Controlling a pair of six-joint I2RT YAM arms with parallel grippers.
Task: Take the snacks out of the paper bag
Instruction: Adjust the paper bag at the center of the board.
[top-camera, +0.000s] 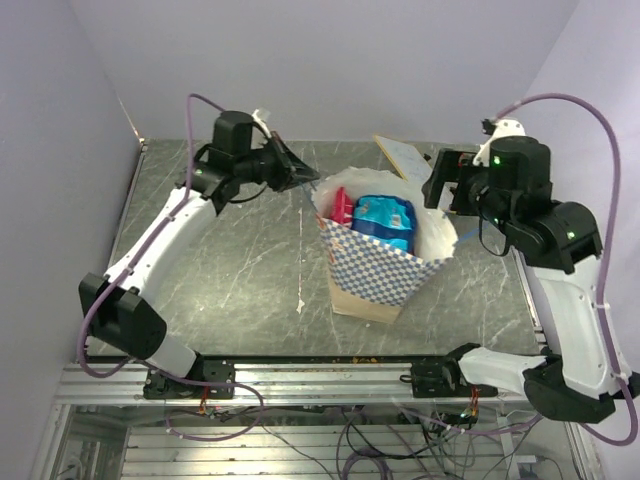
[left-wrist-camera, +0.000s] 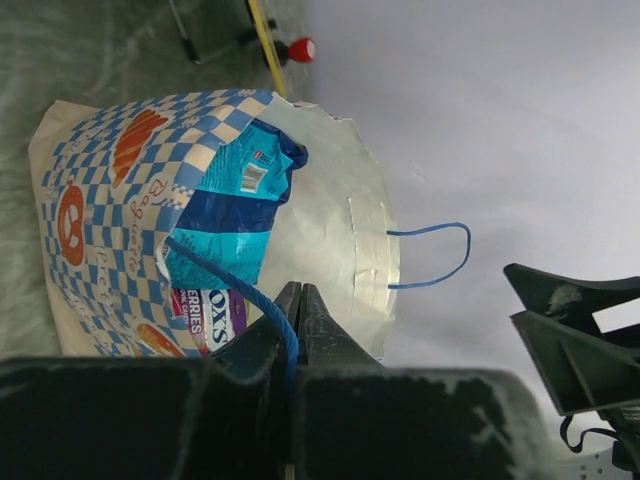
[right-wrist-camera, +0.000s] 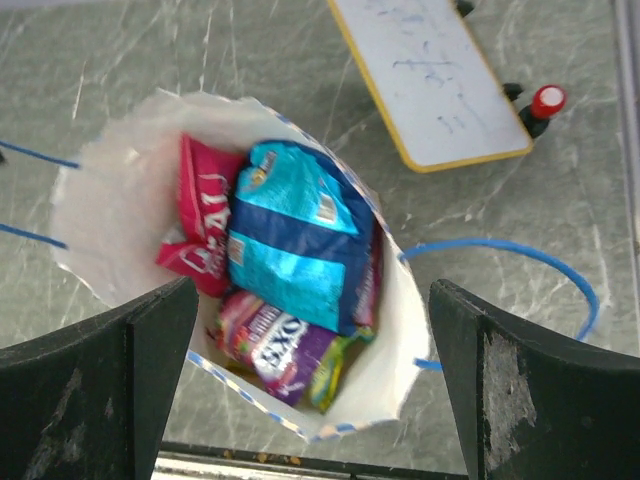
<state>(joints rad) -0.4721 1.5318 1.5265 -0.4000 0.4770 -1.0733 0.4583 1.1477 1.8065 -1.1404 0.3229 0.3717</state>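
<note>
The blue-and-white checkered paper bag (top-camera: 372, 268) stands mid-table, mouth open. Inside show a red-pink packet (right-wrist-camera: 203, 225), a larger blue packet (right-wrist-camera: 300, 240), a purple multicoloured packet (right-wrist-camera: 272, 345) and a yellow-green edge (right-wrist-camera: 335, 368). My left gripper (left-wrist-camera: 299, 300) is shut on the bag's blue string handle (left-wrist-camera: 230, 280) at the bag's left rim, as the top view (top-camera: 305, 178) also shows. My right gripper (right-wrist-camera: 315, 375) is open and empty, above the bag's mouth on its right side (top-camera: 443, 195). Nothing lies between its fingers.
A flat white card with a yellow edge (right-wrist-camera: 430, 80) lies behind the bag, with a red-capped object (right-wrist-camera: 548, 100) beside it. The bag's other blue handle (right-wrist-camera: 520, 255) loops out onto the marbled table (top-camera: 230, 260). Purple walls close in on three sides.
</note>
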